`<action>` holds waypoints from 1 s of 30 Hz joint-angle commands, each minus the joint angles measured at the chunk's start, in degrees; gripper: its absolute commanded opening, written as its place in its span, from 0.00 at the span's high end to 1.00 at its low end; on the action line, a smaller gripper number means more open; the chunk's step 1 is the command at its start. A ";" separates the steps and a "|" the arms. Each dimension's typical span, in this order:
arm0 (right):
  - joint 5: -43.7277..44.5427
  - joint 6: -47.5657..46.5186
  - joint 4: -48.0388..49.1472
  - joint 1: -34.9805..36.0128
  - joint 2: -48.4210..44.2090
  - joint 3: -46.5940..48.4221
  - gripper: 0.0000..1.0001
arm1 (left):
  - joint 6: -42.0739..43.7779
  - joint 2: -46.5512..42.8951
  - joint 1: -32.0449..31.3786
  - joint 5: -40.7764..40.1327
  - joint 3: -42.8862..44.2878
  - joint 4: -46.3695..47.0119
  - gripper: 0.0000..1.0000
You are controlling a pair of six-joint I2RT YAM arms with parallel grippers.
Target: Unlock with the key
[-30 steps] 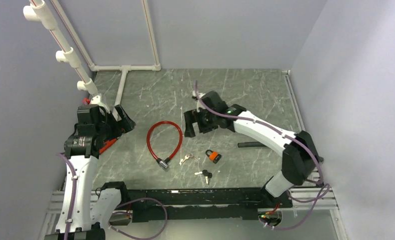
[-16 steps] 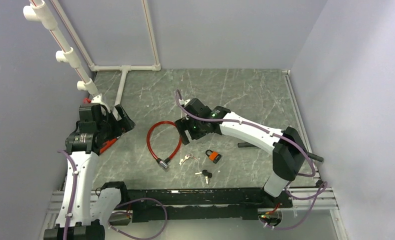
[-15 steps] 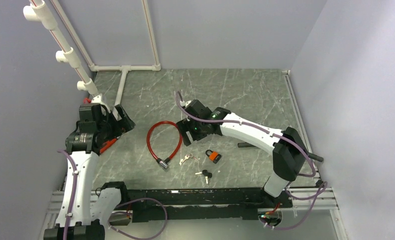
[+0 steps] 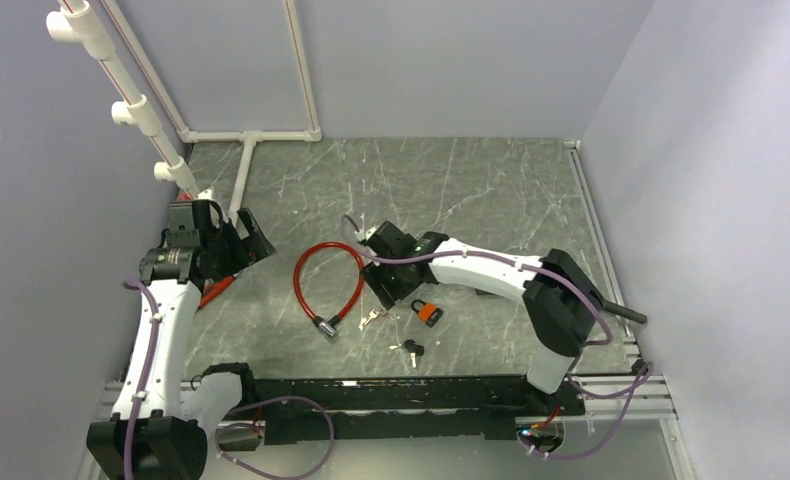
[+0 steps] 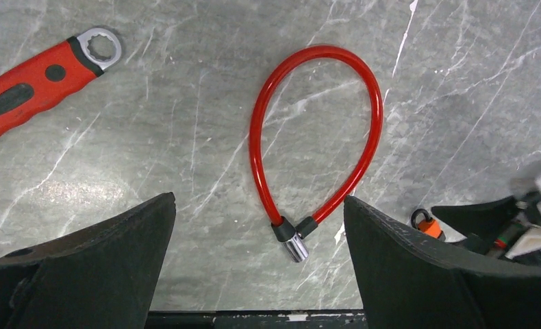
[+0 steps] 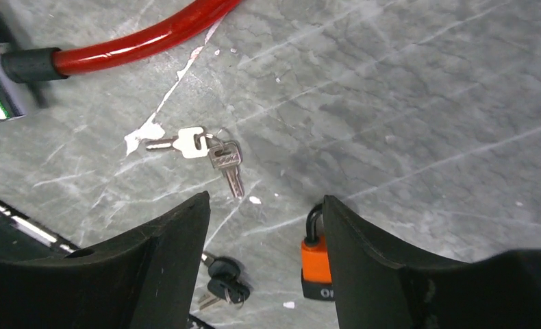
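An orange padlock (image 4: 428,312) with a black shackle lies on the grey marble table; it shows in the right wrist view (image 6: 315,264) beside the right finger. Silver keys on a ring (image 4: 373,318) lie left of it, also in the right wrist view (image 6: 209,155). Black-headed keys (image 4: 409,349) lie nearer the front, also in the right wrist view (image 6: 222,281). A red cable lock (image 4: 328,281) lies in a loop, also in the left wrist view (image 5: 313,147). My right gripper (image 4: 384,287) (image 6: 264,240) is open and empty above the keys and padlock. My left gripper (image 4: 246,243) (image 5: 257,267) is open and empty at the left.
A red-handled wrench (image 5: 35,75) lies at the left, under the left arm (image 4: 211,291). A black rod (image 4: 498,290) lies right of the padlock. White pipes (image 4: 246,135) run along the back left. A black rail (image 4: 391,395) edges the table's front.
My right gripper has moved toward the front, from behind the padlock down to just above the keys and padlock. The left arm has barely moved.
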 commanded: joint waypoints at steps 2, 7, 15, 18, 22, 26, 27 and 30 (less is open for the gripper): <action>-2.97 -3.34 2.89 0.87 3.94 0.89 0.37 | 0.84 0.60 0.03 2.00 0.38 1.20 0.02; -5.82 -3.90 5.55 1.45 5.70 -0.28 0.37 | 0.84 0.67 0.02 2.28 0.26 1.39 0.02; -9.34 -5.91 9.20 1.63 6.65 -0.71 0.50 | 0.93 1.21 0.03 2.73 0.27 1.53 0.02; -9.54 -6.65 9.32 1.63 7.81 -0.33 0.51 | 0.93 1.37 0.03 2.59 0.28 1.40 0.02; -9.95 -7.28 8.89 1.63 9.10 -0.40 0.52 | 0.84 1.16 -0.02 2.39 0.28 1.48 0.03; -10.38 -7.36 9.39 1.63 9.29 -2.13 0.52 | 0.84 1.19 0.03 2.34 0.17 1.54 0.03; -10.28 -7.25 9.86 1.63 9.23 -2.72 0.52 | 0.84 1.27 -0.01 2.35 0.20 1.55 0.03; -10.28 -6.92 10.96 1.63 9.36 -4.03 0.66 | 0.84 1.42 0.03 2.29 0.28 1.33 0.03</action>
